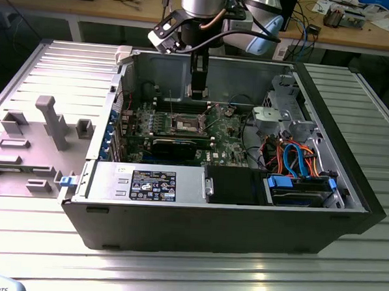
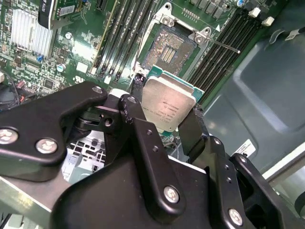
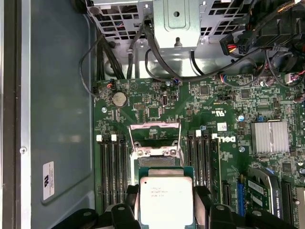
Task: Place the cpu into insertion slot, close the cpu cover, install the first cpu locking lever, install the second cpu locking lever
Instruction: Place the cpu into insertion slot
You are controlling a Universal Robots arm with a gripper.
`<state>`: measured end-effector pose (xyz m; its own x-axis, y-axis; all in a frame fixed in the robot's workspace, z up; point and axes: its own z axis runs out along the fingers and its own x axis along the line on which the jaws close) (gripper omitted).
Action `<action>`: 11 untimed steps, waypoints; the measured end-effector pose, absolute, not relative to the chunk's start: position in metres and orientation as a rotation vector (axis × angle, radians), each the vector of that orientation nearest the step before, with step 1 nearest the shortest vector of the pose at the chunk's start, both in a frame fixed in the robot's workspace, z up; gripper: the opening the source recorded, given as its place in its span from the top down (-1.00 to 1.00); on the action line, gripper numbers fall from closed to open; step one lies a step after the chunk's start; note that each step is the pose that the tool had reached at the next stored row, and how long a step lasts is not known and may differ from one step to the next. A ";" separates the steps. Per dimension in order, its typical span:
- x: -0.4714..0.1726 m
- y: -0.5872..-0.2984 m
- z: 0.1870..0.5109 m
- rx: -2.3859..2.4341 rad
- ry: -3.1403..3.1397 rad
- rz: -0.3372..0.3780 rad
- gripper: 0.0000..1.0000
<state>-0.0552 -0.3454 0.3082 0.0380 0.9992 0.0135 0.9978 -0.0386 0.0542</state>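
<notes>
In the second wrist view the end effector (image 2: 164, 114) grips the cpu (image 2: 169, 106) by opposite edges, grey face camera-ward; the insertion slot (image 2: 167, 47) lies bare beyond.

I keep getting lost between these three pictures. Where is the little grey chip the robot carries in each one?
First wrist view: the cpu, grey face showing, between black fingers, over the green motherboard.
Second wrist view: the cpu hangs just short of the insertion slot.
Exterior view: at the tip of the pincer, too small to pick out.
Shared landmark: the motherboard.
</notes>
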 end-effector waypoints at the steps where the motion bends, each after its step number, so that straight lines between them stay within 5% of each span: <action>1: -0.055 -0.345 0.308 2.241 2.157 0.074 -0.09; 11: -0.055 -0.345 0.308 2.242 2.158 0.075 -0.09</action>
<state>-0.0551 -0.3454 0.3080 0.0379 0.9992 0.0143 0.9978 -0.0387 0.0543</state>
